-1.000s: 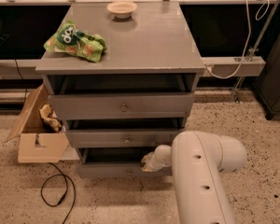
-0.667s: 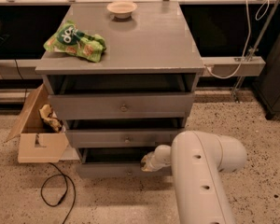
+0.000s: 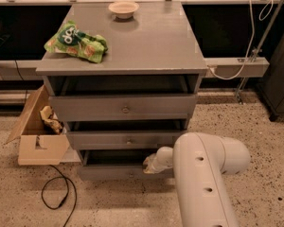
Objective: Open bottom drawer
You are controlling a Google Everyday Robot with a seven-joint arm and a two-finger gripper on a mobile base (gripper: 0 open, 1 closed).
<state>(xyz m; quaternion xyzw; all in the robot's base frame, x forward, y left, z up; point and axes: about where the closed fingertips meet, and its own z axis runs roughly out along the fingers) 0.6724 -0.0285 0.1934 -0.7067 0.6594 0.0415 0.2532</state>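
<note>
light: even, overhead | glare: faint, cabinet top (image 3: 146, 41) | shadow: inside bottom drawer (image 3: 111, 173), pincer (image 3: 148, 167) at its front

There are three grey drawers: top drawer (image 3: 125, 109), middle drawer (image 3: 128, 139), bottom drawer (image 3: 113, 172). The tabletop (image 3: 151, 41) carries one bowl (image 3: 123, 8) and one green bag (image 3: 76, 41). At left are one cardboard box (image 3: 40, 148) and one black cable (image 3: 60, 204). One gripper (image 3: 149, 166) is at the bottom drawer's front.

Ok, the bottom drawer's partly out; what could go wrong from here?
The gripper sits at the bottom drawer front, right of centre, so a pull may skew and jam it. The jaws are opening and hold nothing, so they could slip off. The cable on the floor could snag if the robot backs up leftward.
</note>
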